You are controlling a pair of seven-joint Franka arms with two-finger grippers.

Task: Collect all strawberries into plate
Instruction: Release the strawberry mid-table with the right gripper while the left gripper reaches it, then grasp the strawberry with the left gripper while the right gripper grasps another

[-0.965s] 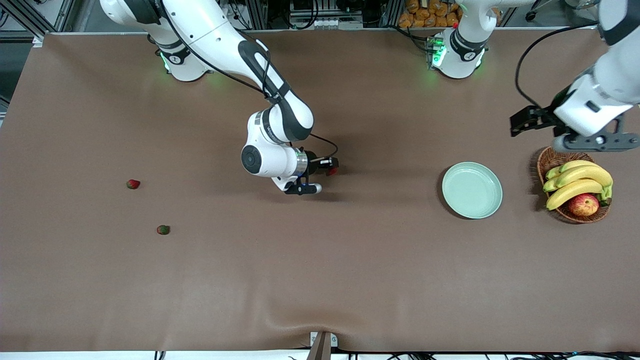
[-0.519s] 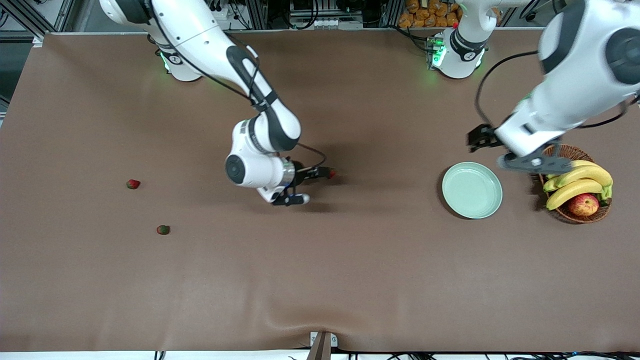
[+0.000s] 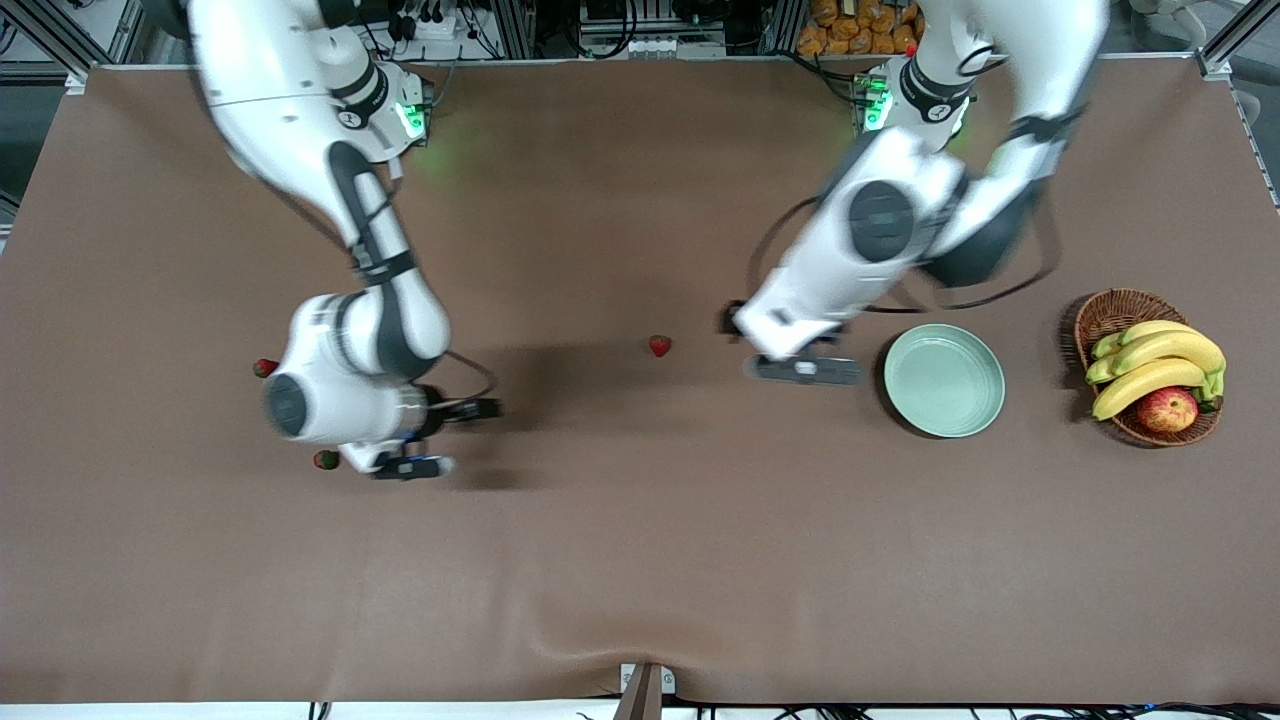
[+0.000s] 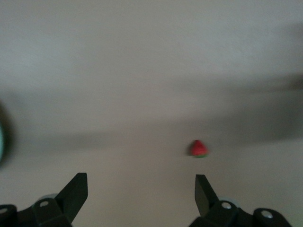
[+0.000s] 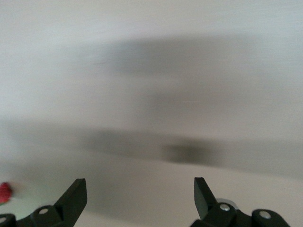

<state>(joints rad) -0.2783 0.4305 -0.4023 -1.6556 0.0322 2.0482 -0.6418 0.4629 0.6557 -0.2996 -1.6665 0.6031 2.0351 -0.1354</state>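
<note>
I see one strawberry [image 3: 659, 346] lying alone on bare brown table [image 3: 640, 560] near the middle, with open cloth all round it; in the left wrist view it shows as a red wedge [image 4: 199, 148] ahead of the spread fingers [image 4: 71, 196]. The plate [image 3: 944, 380] sits toward the left arm's end, empty, its rim well apart from that berry. The left gripper [image 3: 790, 350] hangs over the table between berry and plate, jaws wide and holding nothing. Two more strawberries lie toward the right arm's end: one [image 3: 264, 368] peeks out beside the right arm's wrist, the other [image 3: 325, 460] lies nearer the front camera, just beside the gripper. The right gripper [image 3: 455, 435] is over that stretch, fingers [image 5: 73, 198] parted and empty. A wicker basket [image 3: 1110, 312] with bananas [image 3: 1160, 360] and an apple [image 3: 1167, 409] stands past the plate, close to the table's edge. The whole strip nearest the front camera is free cloth
</note>
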